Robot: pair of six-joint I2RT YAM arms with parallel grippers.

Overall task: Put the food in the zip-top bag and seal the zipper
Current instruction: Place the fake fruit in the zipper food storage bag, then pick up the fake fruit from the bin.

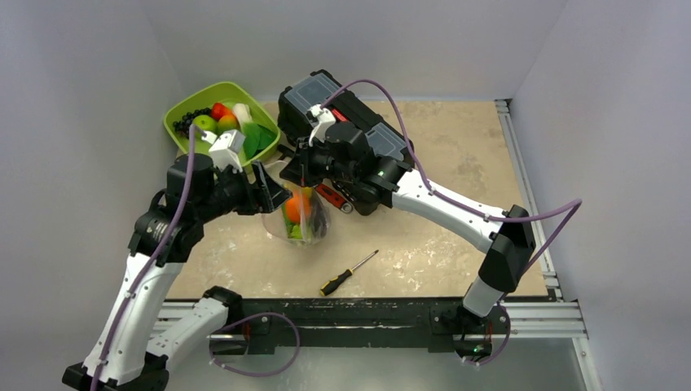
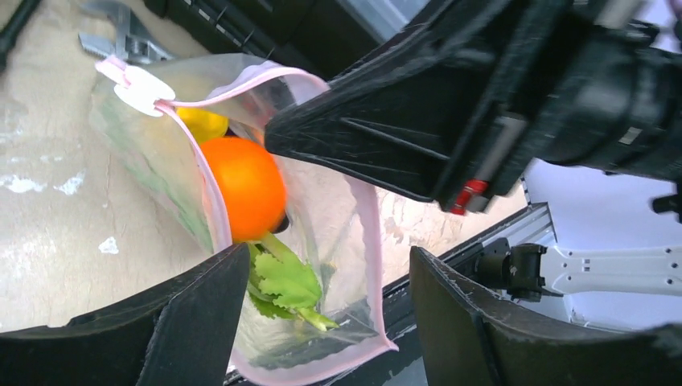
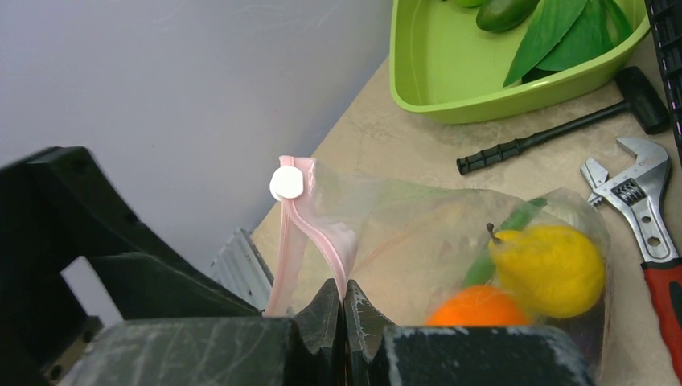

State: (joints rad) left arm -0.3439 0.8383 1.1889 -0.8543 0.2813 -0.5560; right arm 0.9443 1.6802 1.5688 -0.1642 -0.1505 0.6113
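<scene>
Right gripper (image 3: 343, 293): pinched shut on bag (image 3: 418, 217) rim.
Left gripper (image 2: 328, 253): jaws apart, holding nothing.
Risk: rim slips, then orange (image 2: 245, 185) maybe spills.

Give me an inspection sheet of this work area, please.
Surface: beige table, mottled.
Job's things: zip-top bag holds orange, pear, greens; zipper open; more food in the lime tray.
Clutter: toolbox, screwdriver, hammer, wrench.
Grippers: left tool open by the bag's mouth; right tool shut on the bag's pink edge.
Cables: purple cables along both arms.
Surroundings: plain grey walls.
</scene>
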